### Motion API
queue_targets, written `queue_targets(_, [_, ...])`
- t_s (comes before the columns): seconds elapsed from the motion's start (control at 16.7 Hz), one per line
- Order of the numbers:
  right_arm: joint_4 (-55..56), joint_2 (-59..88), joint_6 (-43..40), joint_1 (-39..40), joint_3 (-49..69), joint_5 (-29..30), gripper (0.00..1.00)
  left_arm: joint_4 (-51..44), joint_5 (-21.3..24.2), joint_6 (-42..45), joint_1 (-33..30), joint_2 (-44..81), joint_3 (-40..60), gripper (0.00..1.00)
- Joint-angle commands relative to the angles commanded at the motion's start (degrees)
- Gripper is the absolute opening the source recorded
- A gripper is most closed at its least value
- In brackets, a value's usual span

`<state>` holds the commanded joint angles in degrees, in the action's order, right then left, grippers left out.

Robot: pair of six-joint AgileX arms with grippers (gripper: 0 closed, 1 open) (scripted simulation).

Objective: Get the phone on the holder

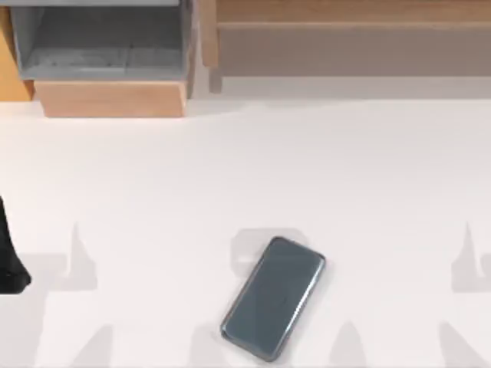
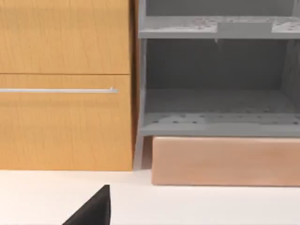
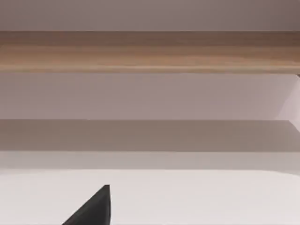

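The phone (image 1: 274, 299) lies flat on the white table (image 1: 245, 176) at the front middle, dark blue-grey and glossy, turned at a slant with its far end toward the right. A faint pale grey square patch (image 1: 253, 247) sits at its far end; I cannot tell whether this is the holder. A black part of my left arm (image 1: 9, 257) shows at the table's left edge, far from the phone. The left wrist view has a black part of my left gripper (image 2: 93, 211) above the bare table. A like black part of my right gripper (image 3: 93, 211) shows in the right wrist view.
At the back left stand a grey shelf unit (image 1: 103, 38) (image 2: 215, 84) on a light wooden block (image 1: 111, 98) (image 2: 225, 161) and an orange wooden cabinet (image 2: 65, 84) with a metal handle. A long wooden ledge (image 1: 345, 23) (image 3: 150, 51) runs along the back right.
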<state>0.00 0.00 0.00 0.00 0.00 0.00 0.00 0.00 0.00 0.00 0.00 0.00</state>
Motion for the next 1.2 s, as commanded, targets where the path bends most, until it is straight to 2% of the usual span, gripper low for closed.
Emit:
queue_targets(0.24, [-0.82,1.61,1.67,0.55,1.46,-0.03,1.0,0.0,0.0,0.0,0.0,0.0,0.0,1.0])
queue_targets(0.48, [-6.02,11.94,11.42,3.61,9.26,0.14,1.0,0.0,0.0,0.0,0.0,0.0,0.0,1.0])
queue_targets(0.84, [-21.98,43.56,34.27,12.19,27.21,1.16,1.0,0.0,0.0,0.0,0.0,0.0,0.0,1.0])
queue_targets(1.2, [-42.48,81.12,56.53,24.64,47.23,1.86,1.0,0.0,0.0,0.0,0.0,0.0,0.0,1.0])
